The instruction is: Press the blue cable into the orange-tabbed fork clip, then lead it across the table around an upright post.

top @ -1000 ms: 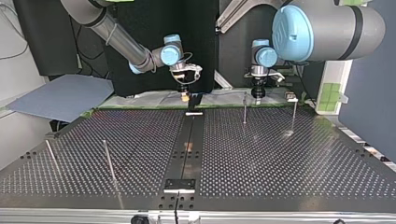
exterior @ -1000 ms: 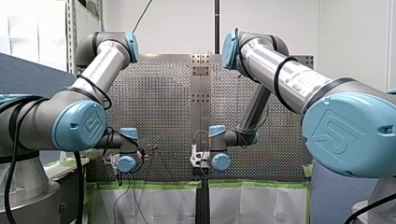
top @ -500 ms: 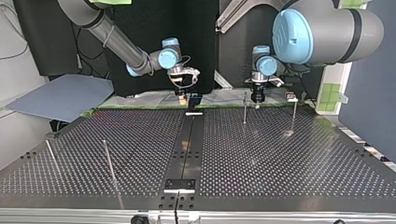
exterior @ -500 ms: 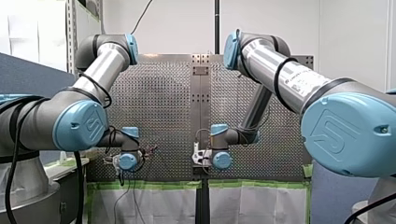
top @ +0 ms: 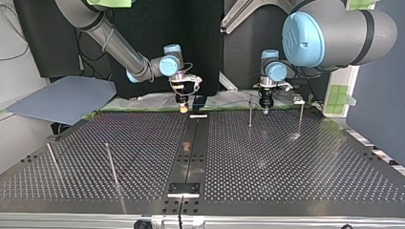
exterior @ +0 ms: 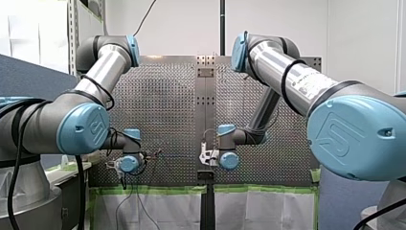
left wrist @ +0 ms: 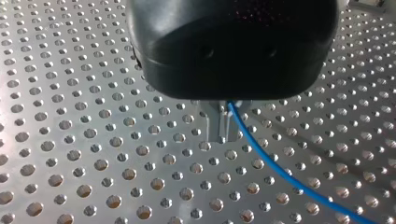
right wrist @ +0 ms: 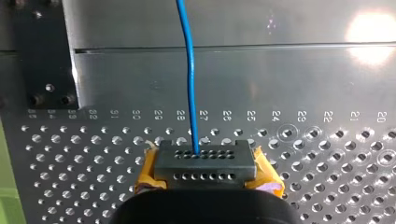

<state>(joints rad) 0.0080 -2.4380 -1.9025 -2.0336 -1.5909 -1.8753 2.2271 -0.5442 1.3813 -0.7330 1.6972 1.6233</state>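
At the far edge of the perforated table [top: 286, 162] in the top view, my right gripper [right wrist: 204, 154], yellow-padded, holds the grey block that the blue cable runs into, and my left gripper [left wrist: 219, 137], metal-fingered, pinches the cable [left wrist: 280, 175] stretching between them near an upright post [top: 250, 110].

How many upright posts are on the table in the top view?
4: far post beside my left gripper, far-right post, near-left post, leftmost post. Arms may hide others.
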